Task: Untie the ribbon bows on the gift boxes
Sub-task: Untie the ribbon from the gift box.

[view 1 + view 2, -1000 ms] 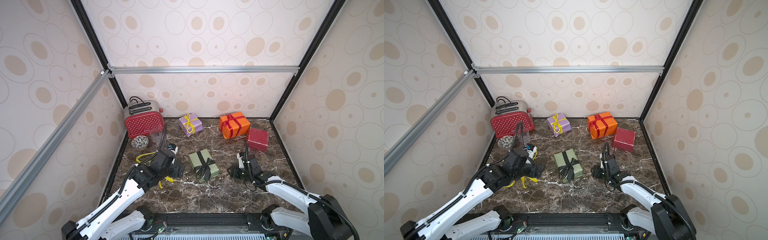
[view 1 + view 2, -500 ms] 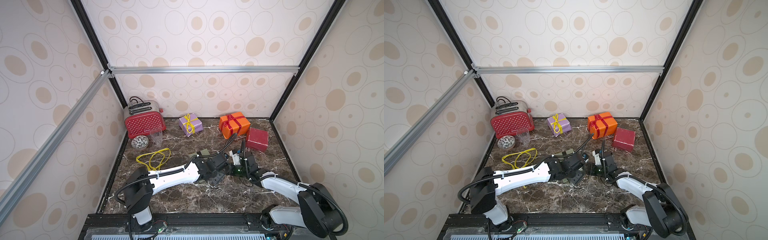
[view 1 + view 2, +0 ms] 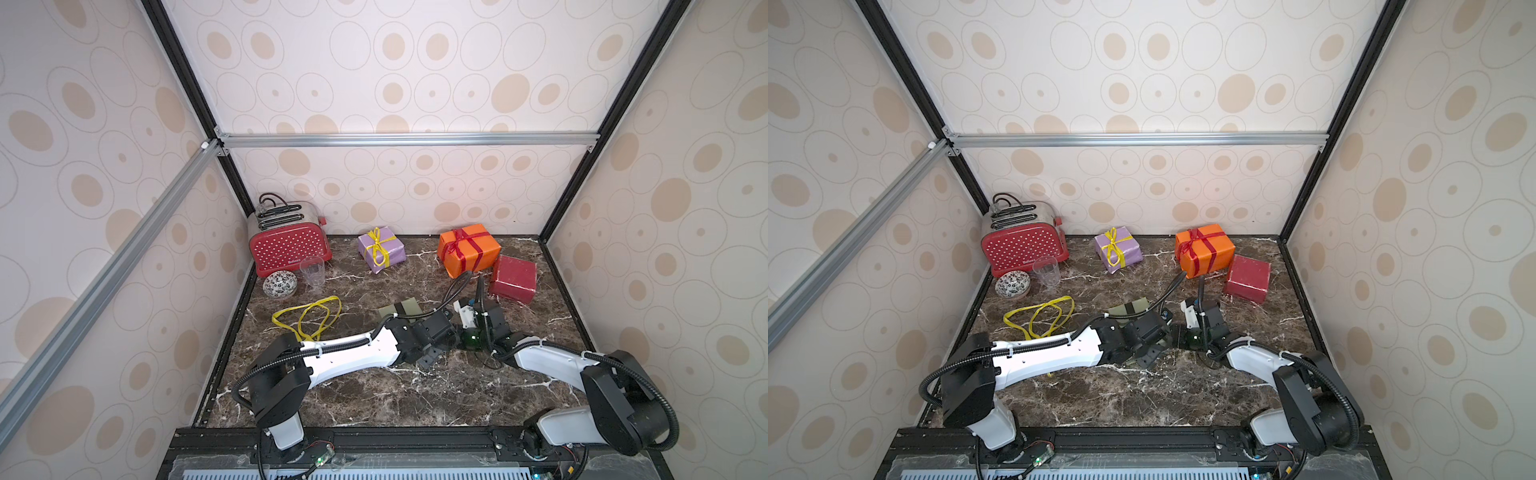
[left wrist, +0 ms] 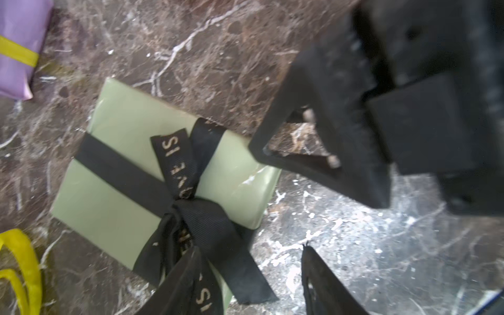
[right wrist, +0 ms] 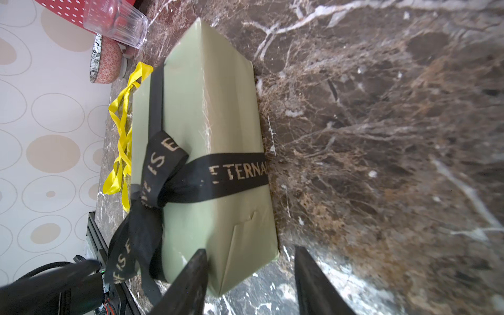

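My left claw agape at the black bow tail, my right claw agape astride the olive box corner

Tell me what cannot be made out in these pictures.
- Green box: mostly hidden by left arm in both top views.
- Black ribbon: lettering partly folded into the knot, wrist views.
- Left fingers: one covers the ribbon's tail, left wrist view; contact unclear.
- Right fingers: astride the box corner, right wrist view; grip unclear.
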`<state>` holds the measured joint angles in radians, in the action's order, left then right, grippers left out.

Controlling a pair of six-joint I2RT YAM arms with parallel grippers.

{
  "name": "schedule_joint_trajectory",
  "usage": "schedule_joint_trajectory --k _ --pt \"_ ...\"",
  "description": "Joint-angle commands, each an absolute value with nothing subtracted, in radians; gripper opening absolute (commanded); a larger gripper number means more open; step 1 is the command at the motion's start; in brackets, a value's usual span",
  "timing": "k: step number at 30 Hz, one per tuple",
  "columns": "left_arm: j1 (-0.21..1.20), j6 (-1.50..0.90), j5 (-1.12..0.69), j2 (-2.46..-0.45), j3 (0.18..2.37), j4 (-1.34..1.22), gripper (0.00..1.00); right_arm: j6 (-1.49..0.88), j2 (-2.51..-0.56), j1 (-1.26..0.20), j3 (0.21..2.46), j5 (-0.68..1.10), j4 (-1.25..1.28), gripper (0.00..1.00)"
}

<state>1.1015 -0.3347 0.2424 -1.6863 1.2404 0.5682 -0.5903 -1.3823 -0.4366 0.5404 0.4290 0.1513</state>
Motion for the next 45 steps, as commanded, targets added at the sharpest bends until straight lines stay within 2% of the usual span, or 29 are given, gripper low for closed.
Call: schedule_joint_trajectory --k 1,14,20,26,33,45 --pt "1.106 -0.375 0.293 -1.657 1.223 0.612 0.56 -0.6 -1.395 -0.431 0.558 0.434 0.158 0.52" --pt "1.106 -0.377 0.207 -1.699 1.23 0.596 0.36 -0.595 -1.41 -0.431 0.564 0.447 0.159 0.5" --pt "1.104 -0.374 0.22 -1.747 1.25 0.624 0.36 -0.595 -1.413 -0.431 0.563 0.452 0.162 0.49" --pt "1.1 -0.38 0.21 -1.767 1.259 0.656 0.23 -0.595 -1.416 -0.431 0.565 0.456 0.161 0.48" --pt "1.098 -0.38 0.219 -1.744 1.26 0.64 0.0 -0.595 -1.422 -0.432 0.568 0.46 0.164 0.46" --pt "1.092 -0.405 0.268 -1.704 1.241 0.575 0.0 -0.591 -1.418 -0.432 0.568 0.46 0.161 0.41"
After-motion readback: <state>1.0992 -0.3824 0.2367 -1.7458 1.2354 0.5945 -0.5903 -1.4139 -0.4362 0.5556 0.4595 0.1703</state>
